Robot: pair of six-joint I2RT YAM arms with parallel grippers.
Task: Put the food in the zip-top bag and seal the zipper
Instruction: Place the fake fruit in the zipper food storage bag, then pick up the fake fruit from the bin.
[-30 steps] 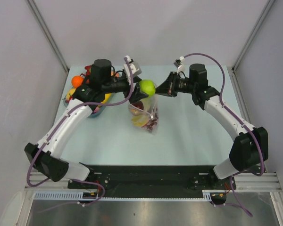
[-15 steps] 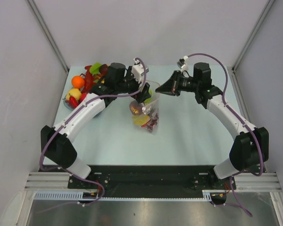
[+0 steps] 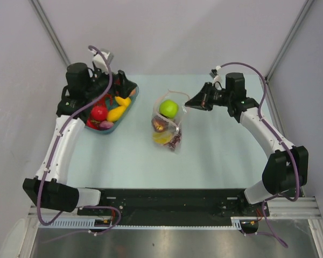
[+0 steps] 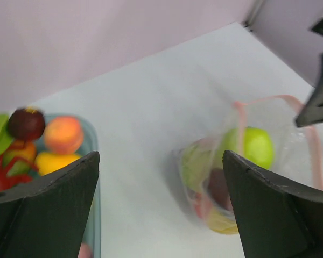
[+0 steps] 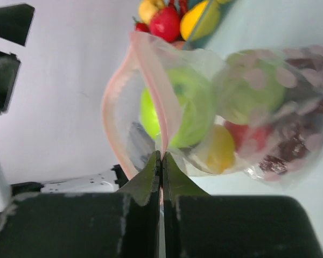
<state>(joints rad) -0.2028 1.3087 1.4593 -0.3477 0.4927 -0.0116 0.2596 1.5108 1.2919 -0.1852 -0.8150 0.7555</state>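
The right gripper (image 5: pixel 161 161) has its two fingers pressed flat together, pinching the zipper (image 5: pixel 149 72) between their tips at the lower middle of the right wrist view. From that pinch the pink strip loops up and to the left, so the mouth of the zip-top bag (image 3: pixel 169 128) gapes wide. In the top view this gripper sits just right of the bag's upper edge, touching it.

The left gripper (image 4: pixel 160 161) is spread wide. Its dark fingers (image 4: pixel 43 215) fill the two lower corners of the left wrist view and nothing lies between them. In the top view it hangs at the upper left over the blue-rimmed dish (image 3: pixel 109 129), well apart from the bag.

The bag lies on the pale table (image 3: pixel 220 150) just above the middle of the top view. It is clear and crinkled, with faint pink dots. A green apple (image 3: pixel 168 109) sits just inside its mouth. Deeper in are a yellow piece (image 5: pixel 220 148) and a dark purple grape bunch (image 5: pixel 288 145). Red and yellow pieces lie in the dish.
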